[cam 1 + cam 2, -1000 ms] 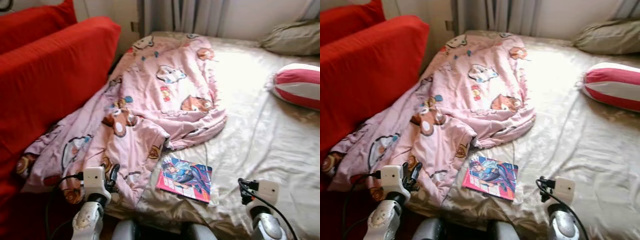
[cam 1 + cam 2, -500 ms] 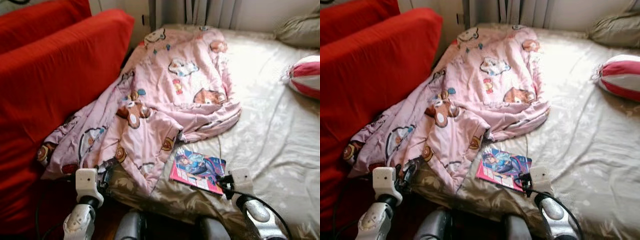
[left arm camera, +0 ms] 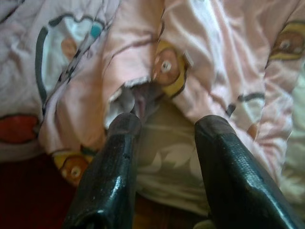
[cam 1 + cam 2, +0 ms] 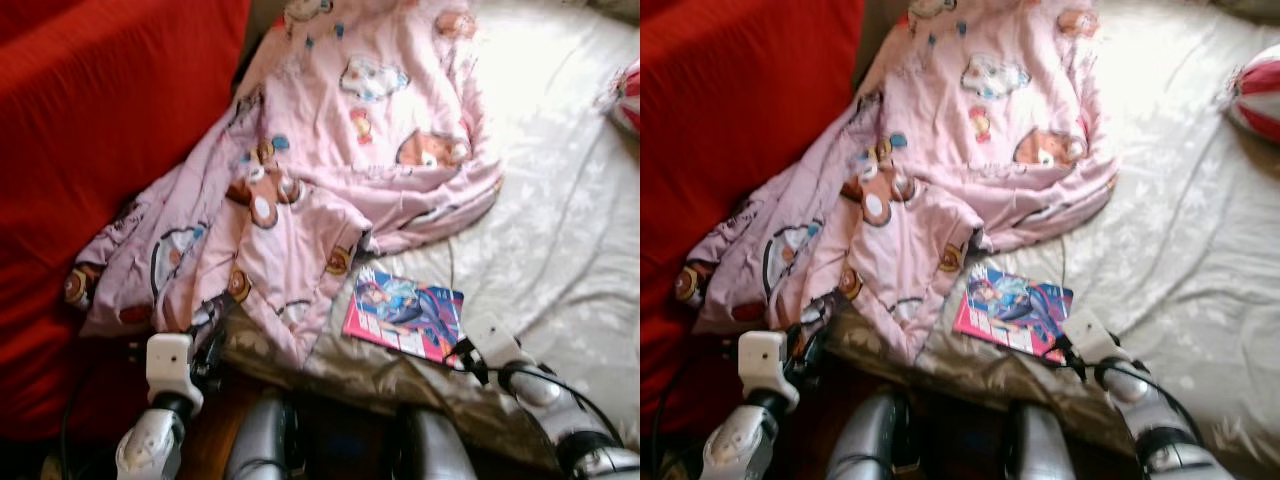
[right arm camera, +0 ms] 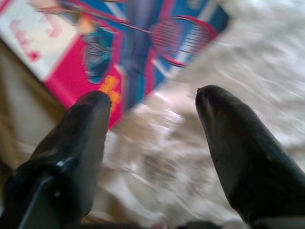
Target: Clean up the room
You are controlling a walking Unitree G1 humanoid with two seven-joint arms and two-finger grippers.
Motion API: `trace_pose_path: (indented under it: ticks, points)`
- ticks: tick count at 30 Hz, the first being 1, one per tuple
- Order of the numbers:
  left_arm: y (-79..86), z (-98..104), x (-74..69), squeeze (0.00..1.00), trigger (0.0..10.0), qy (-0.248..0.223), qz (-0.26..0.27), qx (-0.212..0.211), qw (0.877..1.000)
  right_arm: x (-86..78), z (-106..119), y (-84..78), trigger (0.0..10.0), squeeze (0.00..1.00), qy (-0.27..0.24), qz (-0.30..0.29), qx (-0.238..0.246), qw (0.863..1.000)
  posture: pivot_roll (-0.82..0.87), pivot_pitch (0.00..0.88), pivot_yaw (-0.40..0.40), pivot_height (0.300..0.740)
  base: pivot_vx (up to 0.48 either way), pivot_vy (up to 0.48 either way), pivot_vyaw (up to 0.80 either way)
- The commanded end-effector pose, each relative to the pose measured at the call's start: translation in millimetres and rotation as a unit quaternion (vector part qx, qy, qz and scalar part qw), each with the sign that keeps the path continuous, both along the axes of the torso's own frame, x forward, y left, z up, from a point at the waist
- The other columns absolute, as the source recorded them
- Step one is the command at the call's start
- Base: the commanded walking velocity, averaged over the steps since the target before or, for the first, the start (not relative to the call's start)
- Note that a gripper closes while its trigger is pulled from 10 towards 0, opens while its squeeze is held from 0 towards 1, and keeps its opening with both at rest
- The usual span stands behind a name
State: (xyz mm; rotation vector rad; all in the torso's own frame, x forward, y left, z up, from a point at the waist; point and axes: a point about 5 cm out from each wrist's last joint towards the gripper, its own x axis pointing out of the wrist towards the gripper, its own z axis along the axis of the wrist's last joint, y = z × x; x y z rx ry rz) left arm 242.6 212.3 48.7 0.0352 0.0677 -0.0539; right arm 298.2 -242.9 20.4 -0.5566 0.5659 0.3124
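Note:
A pink and blue comic book (image 4: 405,315) lies flat on the beige bed sheet (image 4: 560,230) near the bed's front edge. My right gripper (image 5: 152,112) hovers open at the book's near right corner, with the book (image 5: 119,52) just beyond its fingertips. A crumpled pink blanket (image 4: 330,170) with cartoon bears covers the bed's left part and hangs over the edge. My left gripper (image 3: 164,126) is open and points at the blanket's hanging hem (image 3: 143,90), with nothing between its fingers. It stands low at the bed's front left corner (image 4: 205,345).
A red sofa (image 4: 90,150) stands close along the bed's left side. A red and white striped pillow (image 4: 1258,95) lies at the right edge of the bed. My own legs (image 4: 260,445) show below, against the bed's front edge.
The camera has tilted down and closer to the bed. My right gripper has lowered to the book's near corner. The left gripper stays low by the blanket's hem.

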Motion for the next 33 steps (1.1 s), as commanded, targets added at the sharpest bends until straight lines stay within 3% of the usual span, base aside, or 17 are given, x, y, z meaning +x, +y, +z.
trace_pose_path:
  ticks: [1, 7, 13, 18, 28, 33]
  points:
    - [6.7, -6.4, -10.0, 0.00, 10.0, 0.025, 0.004, 0.007, 1.000, -7.4, -5.5, -5.4, 10.0, 0.00, 0.030, 0.019, -0.011, 0.999, 0.15, 0.395, 0.081, 0.644, 0.000, 0.000, 0.00]
    - [12.2, -7.6, -21.6, 0.00, 10.0, 0.047, 0.007, 0.017, 0.999, -2.9, 6.9, -24.1, 10.0, 0.00, 0.063, 0.042, -0.050, 0.996, 0.16, 0.416, 0.092, 0.644, 0.000, 0.000, 0.00]
    - [14.7, -6.7, -22.5, 0.00, 10.0, 0.052, 0.007, 0.015, 0.999, 3.4, 18.1, -30.1, 10.0, 0.00, 0.063, 0.047, -0.046, 0.996, 0.16, 0.419, 0.102, 0.644, 0.000, 0.000, 0.00]
    - [14.4, -2.5, -22.1, 0.00, 10.0, 0.054, 0.001, 0.015, 0.998, -1.7, 13.0, -27.9, 10.0, 0.00, 0.086, 0.076, -0.048, 0.992, 0.17, 0.429, 0.111, 0.644, 0.000, 0.000, 0.00]
    - [14.6, -2.6, -28.0, 0.00, 10.0, 0.061, -0.001, 0.016, 0.998, -7.1, 5.5, -28.5, 10.0, 0.00, 0.105, 0.071, -0.065, 0.990, 0.18, 0.441, 0.123, 0.644, 0.000, 0.000, 0.00]
    - [15.1, -1.9, -30.0, 0.00, 10.0, 0.065, 0.000, 0.016, 0.998, -7.8, 6.2, -33.5, 10.0, 0.00, 0.106, 0.077, -0.102, 0.986, 0.18, 0.443, 0.127, 0.644, 0.000, 0.000, 0.00]
